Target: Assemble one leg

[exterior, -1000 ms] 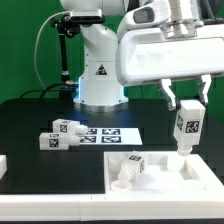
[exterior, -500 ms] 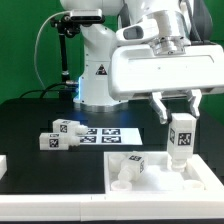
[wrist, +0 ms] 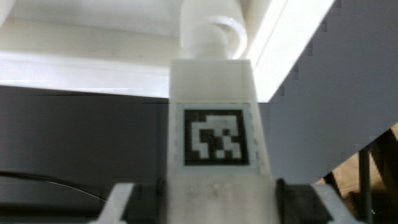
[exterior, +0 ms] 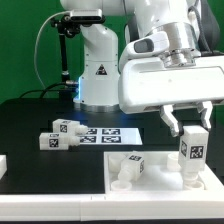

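My gripper is shut on a white leg with a black-and-white tag. It holds the leg upright over the right part of the large flat white panel, and the leg's lower end sits at the panel's surface. In the wrist view the leg fills the middle between my fingers, its far end at a round white peg. Another leg lies on the panel's left part. More legs lie on the black table at the exterior view's left.
The marker board lies flat behind the panel. The robot's white base stands at the back. A white part shows at the exterior view's left edge.
My gripper with the leg shifted a little toward the exterior view's left, then back to the right and lower, bringing the leg's lower end down to the panel.
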You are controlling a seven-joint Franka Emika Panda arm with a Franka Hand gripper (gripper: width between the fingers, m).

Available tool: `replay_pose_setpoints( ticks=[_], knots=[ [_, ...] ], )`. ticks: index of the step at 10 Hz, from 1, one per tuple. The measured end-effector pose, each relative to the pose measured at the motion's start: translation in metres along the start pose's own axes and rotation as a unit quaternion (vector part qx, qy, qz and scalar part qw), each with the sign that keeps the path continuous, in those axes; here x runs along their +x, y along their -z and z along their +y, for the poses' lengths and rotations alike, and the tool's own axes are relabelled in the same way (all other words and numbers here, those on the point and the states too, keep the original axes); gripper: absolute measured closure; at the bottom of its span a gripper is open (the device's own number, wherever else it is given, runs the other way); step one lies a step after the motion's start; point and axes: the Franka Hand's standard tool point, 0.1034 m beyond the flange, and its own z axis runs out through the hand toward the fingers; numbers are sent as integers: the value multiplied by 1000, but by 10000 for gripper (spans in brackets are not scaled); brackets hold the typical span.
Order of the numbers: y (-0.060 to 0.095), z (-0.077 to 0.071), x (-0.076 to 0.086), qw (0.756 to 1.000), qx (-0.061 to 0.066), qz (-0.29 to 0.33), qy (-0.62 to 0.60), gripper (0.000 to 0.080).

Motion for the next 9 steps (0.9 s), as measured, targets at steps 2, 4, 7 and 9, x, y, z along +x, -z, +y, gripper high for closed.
replay_pose_setpoints(
  ticks=[2, 4, 7, 9],
  knots=[
    [-4, -3, 1, 1000, 1, 2, -2, 514],
    [-9, -7, -3, 1000, 3, -3, -2, 514],
    [-13, -6, -9, 1000, 1, -3, -2, 514],
    [-13, -6, -9, 1000, 1, -3, -2, 514]
  ],
)
